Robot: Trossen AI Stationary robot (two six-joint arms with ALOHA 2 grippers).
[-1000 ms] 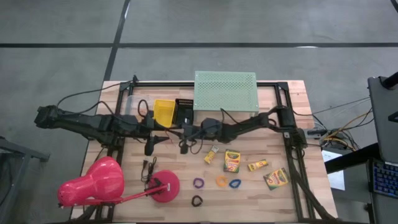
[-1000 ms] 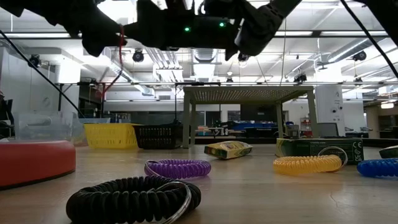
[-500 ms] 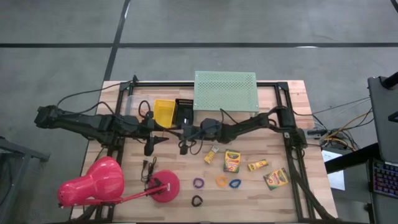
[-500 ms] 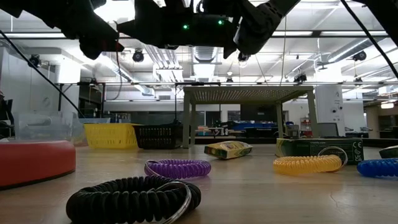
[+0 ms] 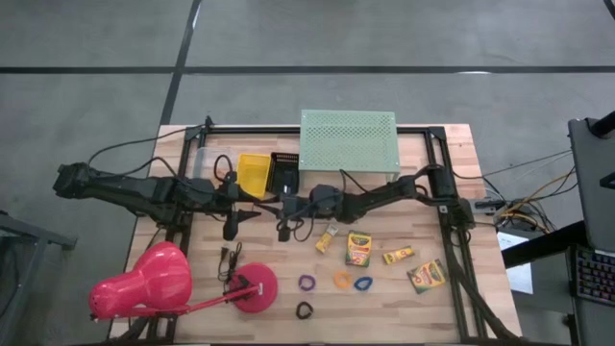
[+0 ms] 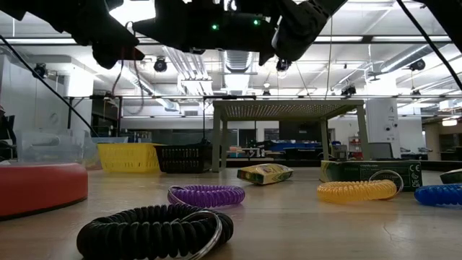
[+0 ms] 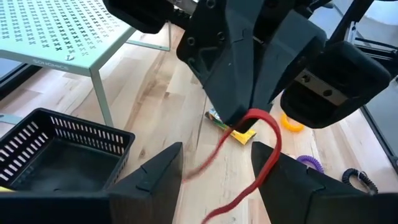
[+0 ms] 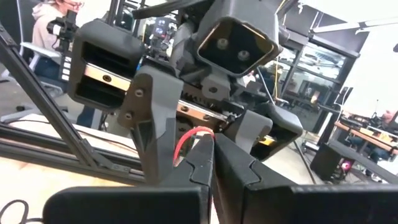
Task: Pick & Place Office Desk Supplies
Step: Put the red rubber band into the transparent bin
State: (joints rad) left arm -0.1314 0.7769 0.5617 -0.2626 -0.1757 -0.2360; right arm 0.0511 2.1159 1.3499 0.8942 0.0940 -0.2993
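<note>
A: Why were the two arms nose to nose over the middle of the surface (image 5: 288,269)?

B: It looked like a handover. The right hand (image 8: 211,163) was pinched fully together on a red rubber band (image 7: 258,140), and the left hand (image 7: 214,165) stood wide right in front of it, the band's loop dangling between its fingers (image 7: 155,177). My guess is the left was waiting to take it.

A: And where would it go?

B: Probably one of the bins just behind them: a yellow bin (image 5: 254,173) and a black basket (image 5: 284,171), side by side to the left of the mint-green perforated shelf (image 5: 348,140). The part of the basket that showed in the left wrist view held nothing; the yellow one I couldn't judge.

A: The rest of the supplies?

B: Loose on the surface, nearer the front: crayon boxes (image 5: 358,249) to the right, and the purple coil (image 6: 206,195), orange coil (image 6: 356,191), blue coil (image 5: 363,284) and black coil (image 6: 155,232) lying apart from each other.
</note>
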